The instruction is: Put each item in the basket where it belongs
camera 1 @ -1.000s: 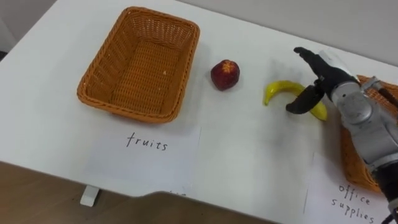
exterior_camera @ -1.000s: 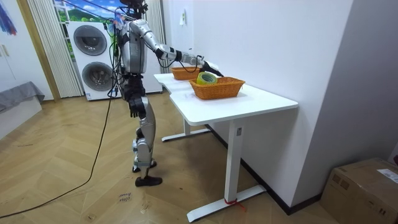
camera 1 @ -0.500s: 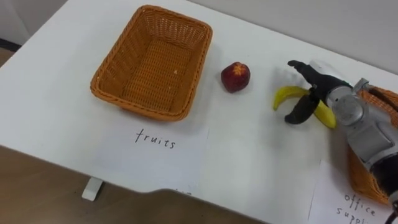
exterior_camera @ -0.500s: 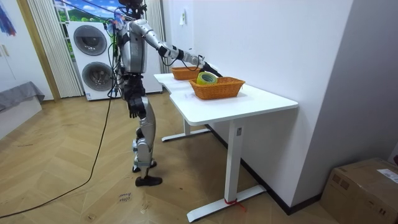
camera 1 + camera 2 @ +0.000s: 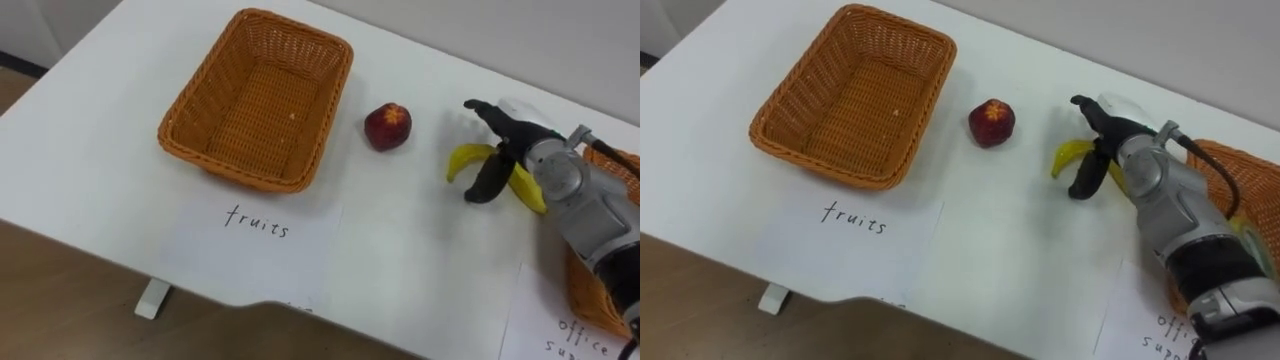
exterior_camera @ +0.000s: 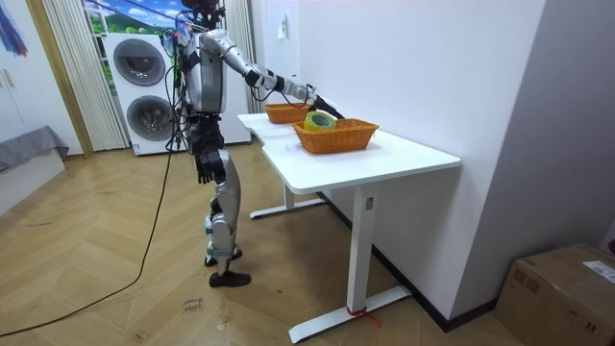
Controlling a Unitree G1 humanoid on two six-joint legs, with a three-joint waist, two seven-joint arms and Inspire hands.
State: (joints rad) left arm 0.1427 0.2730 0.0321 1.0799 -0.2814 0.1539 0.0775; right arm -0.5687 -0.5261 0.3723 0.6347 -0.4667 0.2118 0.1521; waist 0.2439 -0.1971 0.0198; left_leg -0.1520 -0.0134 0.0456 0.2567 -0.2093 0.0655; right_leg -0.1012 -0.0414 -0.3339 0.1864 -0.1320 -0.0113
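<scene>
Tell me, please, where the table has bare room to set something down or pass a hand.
Bare tabletop: the front strip between the fruits label and the office supplies label, before the apple. The fruits basket is empty. Crowded: right hand straddling the banana beside the office supplies basket.

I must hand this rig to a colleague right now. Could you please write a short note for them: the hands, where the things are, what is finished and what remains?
Right robot hand: open, over the banana, thumb on the near side, fingers on the far side, not yet closed on it.
Left robot hand: hangs at the robot's side.
Banana and apple: on the table, between the two baskets.
Fruit basket: empty.
Office supplies basket: holds a yellow-green roll, likely tape.
Done: no fruit sorted yet.
Left: grasp the banana, put it in the fruit basket, then the apple.
</scene>
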